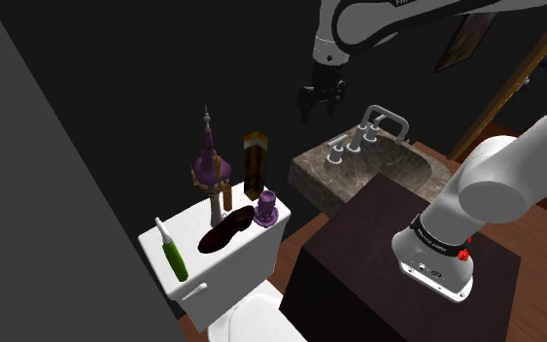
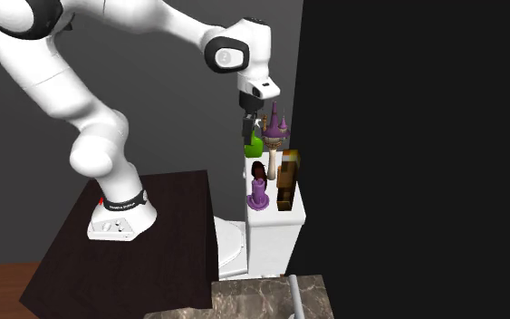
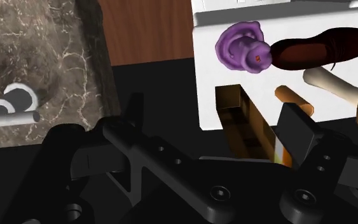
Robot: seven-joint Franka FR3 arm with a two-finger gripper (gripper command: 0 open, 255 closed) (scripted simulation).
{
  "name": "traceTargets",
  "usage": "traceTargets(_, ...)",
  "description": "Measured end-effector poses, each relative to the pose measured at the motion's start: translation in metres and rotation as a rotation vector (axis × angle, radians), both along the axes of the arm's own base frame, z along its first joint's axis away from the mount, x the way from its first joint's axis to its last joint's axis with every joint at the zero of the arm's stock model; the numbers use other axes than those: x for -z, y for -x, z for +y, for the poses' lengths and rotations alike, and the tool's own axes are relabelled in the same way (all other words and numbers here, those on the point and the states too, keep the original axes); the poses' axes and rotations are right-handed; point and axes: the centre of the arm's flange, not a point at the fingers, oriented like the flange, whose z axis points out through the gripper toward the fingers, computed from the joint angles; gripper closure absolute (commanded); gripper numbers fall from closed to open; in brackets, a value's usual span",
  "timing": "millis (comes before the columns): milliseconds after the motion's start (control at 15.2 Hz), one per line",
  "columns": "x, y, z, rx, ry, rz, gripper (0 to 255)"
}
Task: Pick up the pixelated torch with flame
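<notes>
The jaws stand wide apart, empty, above the pixelated torch (image 1: 255, 163).

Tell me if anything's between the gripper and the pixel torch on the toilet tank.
Nothing visible does. The open gripper hangs in free air above and beside the torch. The purple hat and purple tower stand close to it on the tank, not in the path.

White arm (image 1: 510, 170) bends up from base at 5 o'clock in shoulder view, upper links crossing toward 12 o'clock. Black gripper (image 1: 320, 101) hangs from the wrist, pointing down, apparently near vertical. Wrist view: fingers (image 3: 131, 118) stand well apart, clasping nothing.
</notes>
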Motion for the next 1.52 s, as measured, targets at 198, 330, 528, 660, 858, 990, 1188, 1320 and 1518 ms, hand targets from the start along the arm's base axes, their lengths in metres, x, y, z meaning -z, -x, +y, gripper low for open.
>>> traceTargets(198,0.027,-0.027,0.014,0.013,-0.001,-0.003,0)
traceTargets(330,0.04,-0.044,0.026,0.021,-0.002,-0.006,0)
traceTargets(528,0.067,-0.069,0.04,0.033,-0.003,-0.009,0)
traceTargets(660,0.083,-0.09,0.05,0.041,-0.004,-0.012,0)
traceTargets(858,0.102,-0.119,0.063,0.054,-0.006,-0.015,0)
traceTargets(990,0.121,-0.141,0.069,0.062,-0.007,-0.018,0)
traceTargets(1188,0.135,-0.151,0.075,0.067,-0.007,-0.018,0)
traceTargets(1320,0.146,-0.153,0.076,0.068,-0.007,-0.018,0)
traceTargets(1518,0.163,-0.153,0.077,0.068,-0.007,-0.018,0)
